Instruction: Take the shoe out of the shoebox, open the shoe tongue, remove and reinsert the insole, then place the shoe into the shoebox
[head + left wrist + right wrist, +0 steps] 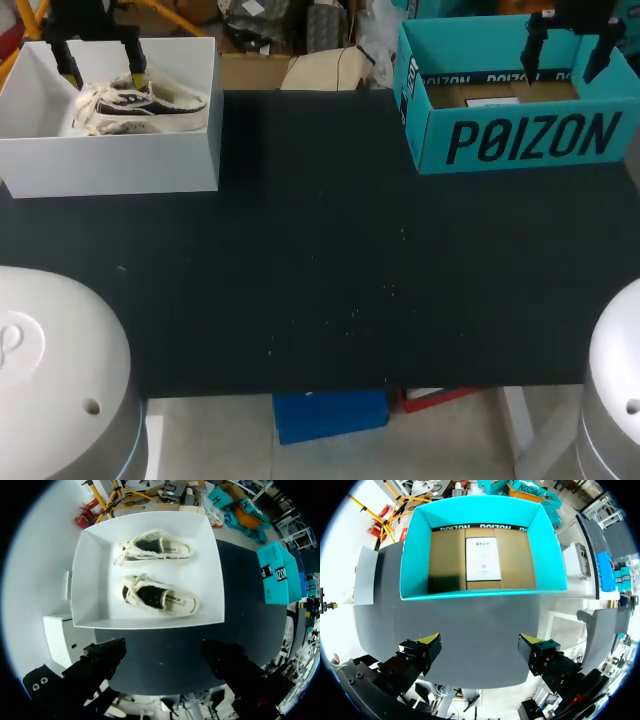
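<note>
White cardboard forms the shoebox at the upper left of the head view, and 2 cream-and-black shoes lie inside it, side by side on their soles: the nearer shoe and the farther shoe (laces loose on both). Above that box hangs the left tool, fingers spread wide, released, gripping and touching nothing. At the upper right, the right tool hovers over the teal box, equally wide apart and empty; a white slip lies on that box's brown floor. Both boxes stand on the black worktop, well apart.
</note>
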Tool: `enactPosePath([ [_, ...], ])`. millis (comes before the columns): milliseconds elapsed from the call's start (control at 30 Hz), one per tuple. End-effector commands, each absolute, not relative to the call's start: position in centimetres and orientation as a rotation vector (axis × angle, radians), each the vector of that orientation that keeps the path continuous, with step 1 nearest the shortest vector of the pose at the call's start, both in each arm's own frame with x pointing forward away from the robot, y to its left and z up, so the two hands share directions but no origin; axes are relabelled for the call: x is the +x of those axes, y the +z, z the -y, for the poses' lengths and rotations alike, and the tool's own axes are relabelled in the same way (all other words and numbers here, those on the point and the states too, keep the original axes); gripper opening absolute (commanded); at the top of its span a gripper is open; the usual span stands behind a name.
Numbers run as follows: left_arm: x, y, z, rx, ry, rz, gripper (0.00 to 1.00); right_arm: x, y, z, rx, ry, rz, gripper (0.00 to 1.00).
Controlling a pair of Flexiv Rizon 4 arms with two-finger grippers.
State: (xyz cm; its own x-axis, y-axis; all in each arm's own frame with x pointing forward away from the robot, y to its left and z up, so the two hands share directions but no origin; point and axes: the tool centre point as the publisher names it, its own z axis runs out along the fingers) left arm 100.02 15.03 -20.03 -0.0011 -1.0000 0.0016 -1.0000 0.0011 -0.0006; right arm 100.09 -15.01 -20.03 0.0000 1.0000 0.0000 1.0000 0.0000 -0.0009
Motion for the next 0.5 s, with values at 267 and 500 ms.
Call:
enactPosePath([
  [267, 98.6, -20.2, -16.2, 0.932, 0.063, 3.155, 1.0, 100.1, -20.0, 15.0, -2.221, 0.001, 2.221, 1.0],
  [500, 99.0, -20.2, -17.0, 0.417, -0.027, 3.415, 1.0, 100.1, -20.0, 15.0, -2.221, 0.001, 2.221, 1.0],
])
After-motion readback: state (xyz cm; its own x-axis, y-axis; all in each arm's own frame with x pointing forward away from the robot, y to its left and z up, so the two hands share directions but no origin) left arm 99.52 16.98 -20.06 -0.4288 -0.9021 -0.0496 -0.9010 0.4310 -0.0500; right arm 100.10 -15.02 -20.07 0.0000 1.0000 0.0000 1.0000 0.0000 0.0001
